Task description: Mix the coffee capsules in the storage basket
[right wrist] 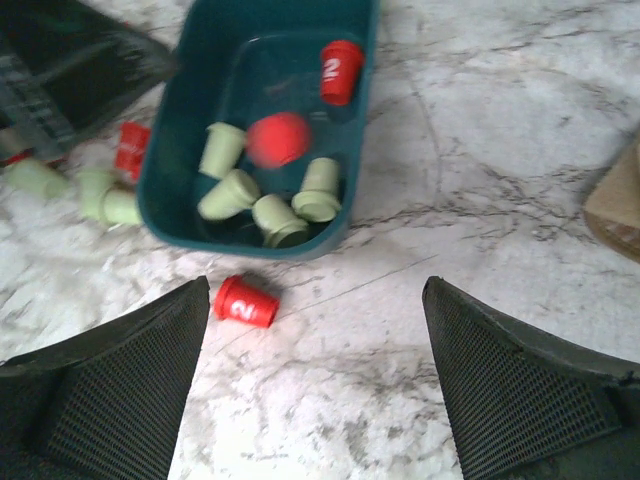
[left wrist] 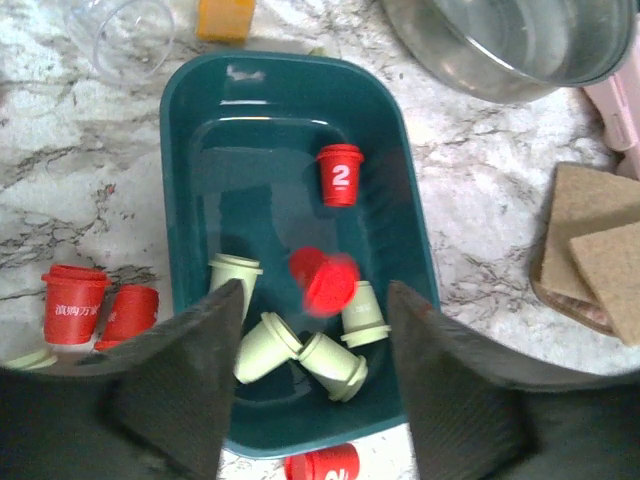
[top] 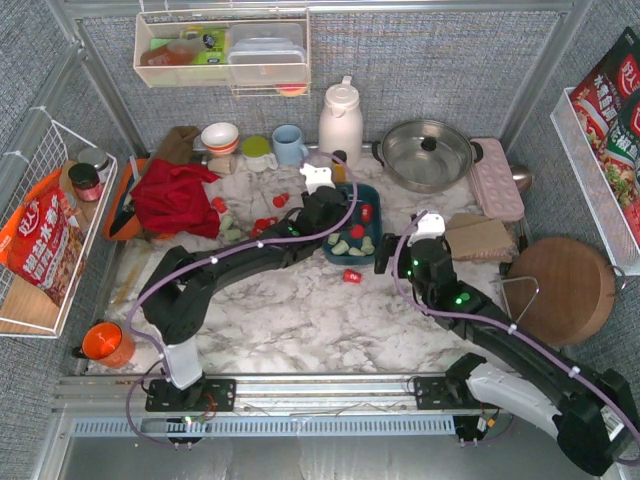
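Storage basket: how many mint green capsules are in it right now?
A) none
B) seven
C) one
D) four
D. Both wrist views show four green capsules lying at the end of the storage basket nearer the arms, plus two red capsules, one of them blurred.

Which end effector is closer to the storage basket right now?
Left. The left end effector hangs open directly above the storage basket; the right end effector is off the basket's right side, open over the table.
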Controlling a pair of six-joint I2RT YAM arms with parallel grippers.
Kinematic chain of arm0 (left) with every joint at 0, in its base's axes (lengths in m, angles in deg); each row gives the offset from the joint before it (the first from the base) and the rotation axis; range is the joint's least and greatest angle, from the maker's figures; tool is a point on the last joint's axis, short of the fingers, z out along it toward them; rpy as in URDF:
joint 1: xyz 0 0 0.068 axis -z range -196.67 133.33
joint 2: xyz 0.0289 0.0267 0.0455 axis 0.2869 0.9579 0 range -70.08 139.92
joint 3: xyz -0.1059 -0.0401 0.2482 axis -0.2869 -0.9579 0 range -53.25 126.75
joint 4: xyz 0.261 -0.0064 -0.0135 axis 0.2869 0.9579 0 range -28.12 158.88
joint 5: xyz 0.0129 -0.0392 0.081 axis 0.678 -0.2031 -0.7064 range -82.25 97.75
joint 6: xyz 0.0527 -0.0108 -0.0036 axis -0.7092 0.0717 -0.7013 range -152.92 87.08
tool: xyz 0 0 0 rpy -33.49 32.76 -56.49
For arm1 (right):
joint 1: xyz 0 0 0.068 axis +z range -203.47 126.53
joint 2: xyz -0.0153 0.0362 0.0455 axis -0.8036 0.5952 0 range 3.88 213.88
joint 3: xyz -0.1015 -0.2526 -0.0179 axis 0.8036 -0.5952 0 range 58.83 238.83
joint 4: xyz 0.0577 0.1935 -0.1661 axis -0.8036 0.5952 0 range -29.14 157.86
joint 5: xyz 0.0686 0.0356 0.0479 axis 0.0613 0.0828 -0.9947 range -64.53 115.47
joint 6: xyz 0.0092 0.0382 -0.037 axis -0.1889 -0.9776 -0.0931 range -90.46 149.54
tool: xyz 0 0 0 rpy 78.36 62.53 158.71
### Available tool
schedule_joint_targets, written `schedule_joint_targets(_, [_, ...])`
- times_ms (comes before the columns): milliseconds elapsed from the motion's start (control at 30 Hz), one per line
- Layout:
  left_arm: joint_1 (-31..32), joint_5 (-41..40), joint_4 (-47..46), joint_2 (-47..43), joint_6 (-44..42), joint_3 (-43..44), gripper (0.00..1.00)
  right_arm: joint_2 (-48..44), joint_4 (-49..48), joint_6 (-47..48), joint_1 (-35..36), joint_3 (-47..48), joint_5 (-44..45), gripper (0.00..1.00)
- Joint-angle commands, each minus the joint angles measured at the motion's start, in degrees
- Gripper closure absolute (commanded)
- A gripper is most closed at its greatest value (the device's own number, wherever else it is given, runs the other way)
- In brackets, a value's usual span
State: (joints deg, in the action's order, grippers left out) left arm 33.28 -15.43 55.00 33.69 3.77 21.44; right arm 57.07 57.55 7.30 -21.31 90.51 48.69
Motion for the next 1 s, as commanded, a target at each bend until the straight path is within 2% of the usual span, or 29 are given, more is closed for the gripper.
schedule_joint_targets(0, [-1.4, 0.0, -4.2, 1.3, 2.6, -1.1, 0.21, -3.6, 6.9, 1.3, 1.8, 1.3, -5.5, 0.09])
schedule_joint_targets(100, [-2.1, -0.4, -8.7, -0.4, 4.2, -4.5, 0.14, -5.2, 8.9, -0.1, 3.0, 1.1, -6.6, 0.10])
schedule_joint_targets(267, [-2.1, -3.5, -12.8, -9.5, 2.1, -11.8, 0.10, -2.1, 5.4, -2.6, 7.1, -0.8, -6.8, 0.14])
schedule_joint_targets(433, [-2.1, -12.2, -7.1, -23.7, -0.5, -19.2, 0.09, 4.9, -1.3, -4.7, 12.6, -1.8, -3.3, 0.16])
schedule_joint_targets(567, [-2.1, -20.0, -0.2, -36.0, -3.2, -25.0, 0.09, 10.9, -8.9, -6.8, 15.9, -3.2, 3.1, 0.21])
schedule_joint_targets(667, [-2.1, -23.0, 5.3, -44.4, -5.5, -28.2, 0.09, 15.6, -12.4, -9.3, 16.6, -3.4, 8.2, 0.21])
schedule_joint_targets(733, [-2.1, -22.5, 7.6, -49.1, -7.6, -29.8, 0.07, 18.8, -14.1, -10.9, 16.6, -3.0, 10.8, 0.19])
schedule_joint_targets(800, [-2.1, -20.0, 8.4, -52.9, -11.0, -31.4, 0.01, 22.1, -16.0, -11.6, 16.6, -2.4, 11.5, 0.19])
schedule_joint_targets(967, [-2.1, -15.6, 7.7, -58.6, -22.4, -34.9, 0.01, 30.4, -19.3, -13.2, 16.6, 0.4, 12.1, 0.17])
